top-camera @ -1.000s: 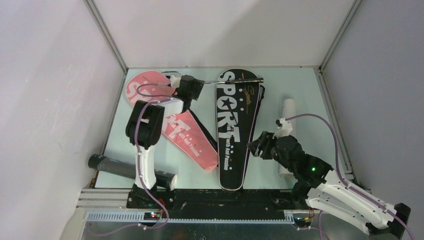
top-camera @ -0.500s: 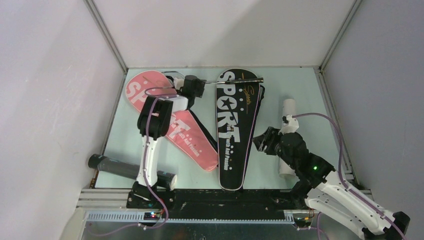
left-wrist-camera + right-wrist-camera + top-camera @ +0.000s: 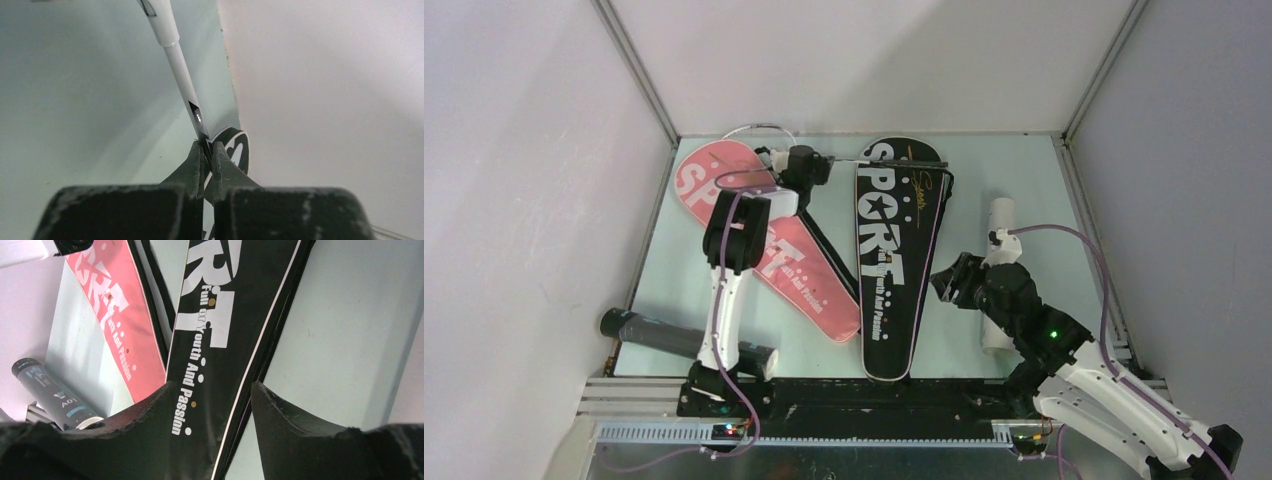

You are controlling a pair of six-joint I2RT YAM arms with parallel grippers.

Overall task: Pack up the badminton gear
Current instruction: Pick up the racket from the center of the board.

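My left gripper (image 3: 817, 167) (image 3: 206, 146) is shut on the thin shaft of a white racket (image 3: 176, 60) at the back of the table. The shaft (image 3: 904, 160) runs across the top of the black "SPORT" cover (image 3: 892, 250) (image 3: 225, 315), and the thin white head (image 3: 759, 129) shows against the back wall. The pink "SPORT" cover (image 3: 769, 245) (image 3: 112, 300) lies left of the black one, under my left arm. My right gripper (image 3: 946, 285) (image 3: 212, 387) hangs open over the black cover's right edge, holding nothing.
A black shuttle tube (image 3: 686, 341) (image 3: 50, 392) lies at the near left by the arm base. A white tube (image 3: 1001, 215) lies on the right, partly hidden under my right arm. Walls close in the back and both sides of the table (image 3: 1044, 190).
The left gripper has shut on the racket shaft, and the white head now shows at the back wall. The right gripper drew slightly right a second ago, and is still moving slowly.
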